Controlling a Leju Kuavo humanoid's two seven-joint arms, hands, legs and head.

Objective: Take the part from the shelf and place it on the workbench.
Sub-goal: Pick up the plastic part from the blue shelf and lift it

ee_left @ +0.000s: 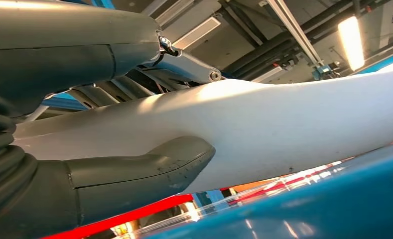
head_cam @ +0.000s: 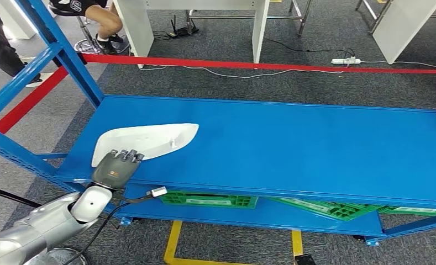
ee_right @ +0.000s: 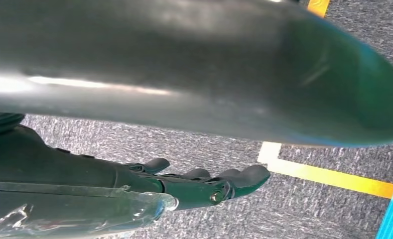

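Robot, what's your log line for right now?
left hand: grips flat white plastic part | part: on blue metal shelf | right hand: holds nothing, over grey carpet

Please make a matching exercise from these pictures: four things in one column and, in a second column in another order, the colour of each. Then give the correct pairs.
Things:
1. part held by the left hand
2. shelf
3. crates under the top shelf board
4. barrier tape behind the shelf

Colours:
A. green
B. red
C. white
D. blue

Pairs: 1-C, 2-D, 3-A, 4-B
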